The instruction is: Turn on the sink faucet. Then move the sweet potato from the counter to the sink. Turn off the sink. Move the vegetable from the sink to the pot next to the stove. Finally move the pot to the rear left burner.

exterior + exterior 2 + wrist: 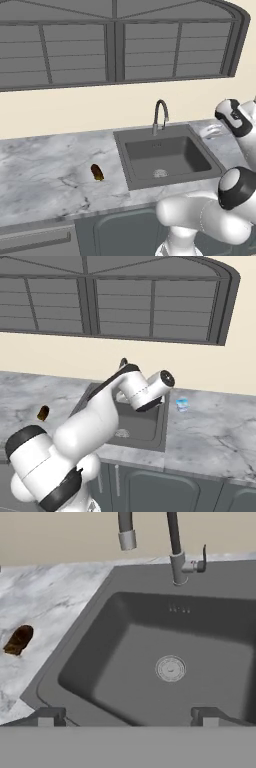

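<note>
One sweet potato (19, 639) on counter (55, 602), well left of gripper (127, 716), jaws seemingly spread, above sink (90, 647).

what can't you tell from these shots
- Faucet: the arm hides most of it in the right base view.
- Faucet arch: cut off by the hand view's top edge, leaving spout and stem.
- Small blue thing on the counter: too small to identify.
- Sweet potato: small and dark, surface unclear.
- Sink: its right side is cut off by the hand view's edge.

Sweet potato (97, 172) on counter (45, 170) left of sink (166, 156), faucet (160, 116) behind basin.
</note>
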Controlling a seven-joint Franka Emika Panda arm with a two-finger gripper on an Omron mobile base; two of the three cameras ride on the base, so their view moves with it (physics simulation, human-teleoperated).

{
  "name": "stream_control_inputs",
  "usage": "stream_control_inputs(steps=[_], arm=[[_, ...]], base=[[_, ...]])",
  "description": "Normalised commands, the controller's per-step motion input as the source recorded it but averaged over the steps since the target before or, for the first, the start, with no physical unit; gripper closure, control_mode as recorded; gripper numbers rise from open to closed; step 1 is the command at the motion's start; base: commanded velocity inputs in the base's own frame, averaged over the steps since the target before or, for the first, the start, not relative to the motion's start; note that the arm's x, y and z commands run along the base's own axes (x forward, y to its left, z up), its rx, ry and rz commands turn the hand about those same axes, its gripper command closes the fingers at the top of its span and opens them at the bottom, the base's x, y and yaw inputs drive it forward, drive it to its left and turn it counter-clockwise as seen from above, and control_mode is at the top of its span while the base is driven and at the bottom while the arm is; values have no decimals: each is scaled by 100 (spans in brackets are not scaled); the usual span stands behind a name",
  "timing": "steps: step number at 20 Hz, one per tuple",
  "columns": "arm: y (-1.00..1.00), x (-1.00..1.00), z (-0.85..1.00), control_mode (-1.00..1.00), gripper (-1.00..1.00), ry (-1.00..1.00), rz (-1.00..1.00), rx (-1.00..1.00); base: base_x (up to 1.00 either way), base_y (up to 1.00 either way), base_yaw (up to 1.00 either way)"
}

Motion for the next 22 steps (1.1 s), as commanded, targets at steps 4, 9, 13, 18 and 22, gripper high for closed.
stream_control_inputs(steps=[4, 9, 13, 18, 22], arm=[[0, 50, -23, -100, -100, -9, 0, 0], [1, 56, -24, -100, -100, -14, 0, 3], [4, 28, -24, -100, -100, -31, 0, 6], [0, 12, -4, -100, -100, -7, 1, 1], [2, 19, -7, -100, -100, -10, 1, 0]], base=[[0, 0, 0], [0, 0, 0], [0, 0, 0], [0, 0, 0], [0, 0, 0]])
